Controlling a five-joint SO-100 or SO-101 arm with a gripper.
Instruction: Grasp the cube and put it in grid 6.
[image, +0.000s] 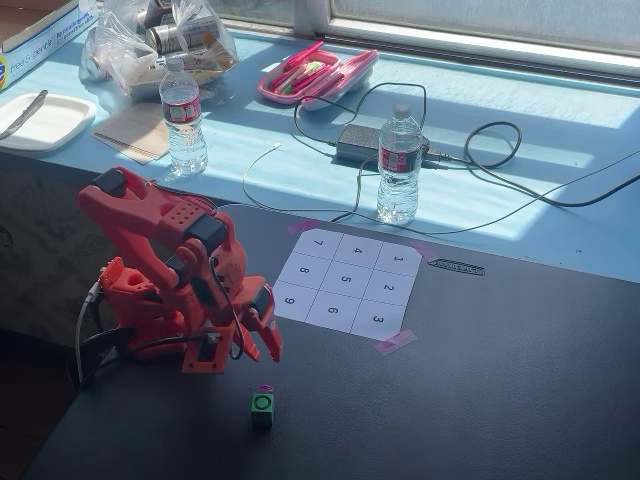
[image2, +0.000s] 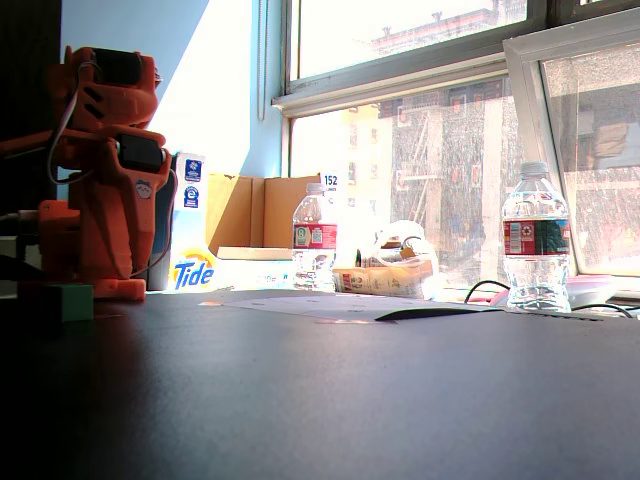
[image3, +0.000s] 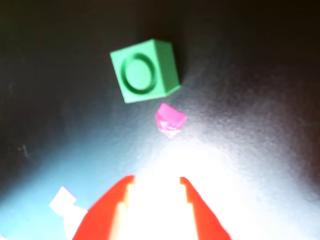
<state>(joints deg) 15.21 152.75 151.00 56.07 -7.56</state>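
A green cube with a ring on its top face sits on the dark table near the front edge. It also shows in the wrist view and at the left edge of a fixed view. A white paper grid numbered 1 to 9 lies further back, with square 6 in its near row. My red gripper hangs folded just behind the cube, not touching it. In the wrist view the gripper is open and empty, with the cube ahead of its tips.
A small pink scrap lies between the cube and the gripper. Two water bottles, a power brick with cables, a pink case and a plate are on the blue ledge behind. The arm base stands left of the grid.
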